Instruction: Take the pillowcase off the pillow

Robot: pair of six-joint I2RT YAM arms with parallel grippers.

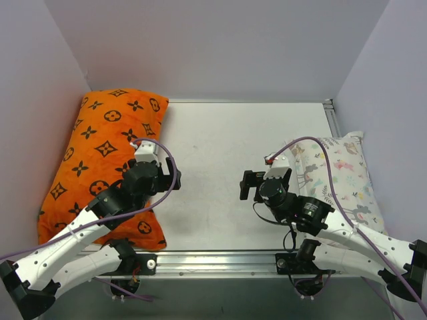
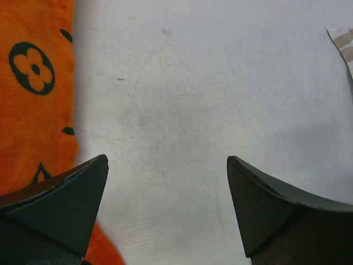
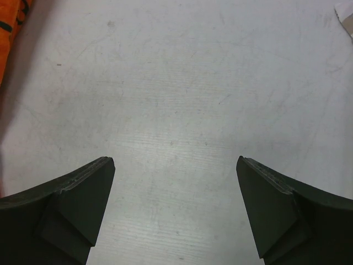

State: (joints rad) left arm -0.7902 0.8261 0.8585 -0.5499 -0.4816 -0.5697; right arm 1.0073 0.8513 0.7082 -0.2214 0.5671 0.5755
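The orange pillowcase (image 1: 100, 160) with black flower and star motifs lies along the left side of the table and fully covers the pillow, so no white of the pillow shows. My left gripper (image 1: 148, 150) hovers at the pillowcase's right edge, open and empty. In the left wrist view the gripper (image 2: 168, 182) is over bare table, with the orange fabric (image 2: 33, 94) beside and under the left finger. My right gripper (image 1: 257, 180) is open and empty over the middle of the table. In the right wrist view the gripper (image 3: 175, 182) is over bare table, with orange fabric (image 3: 11, 33) at the far left.
A smaller pastel animal-print pillow (image 1: 340, 173) lies along the right side, under my right arm. Grey walls enclose the table on the left, back and right. A metal rail (image 1: 220, 260) runs along the near edge.
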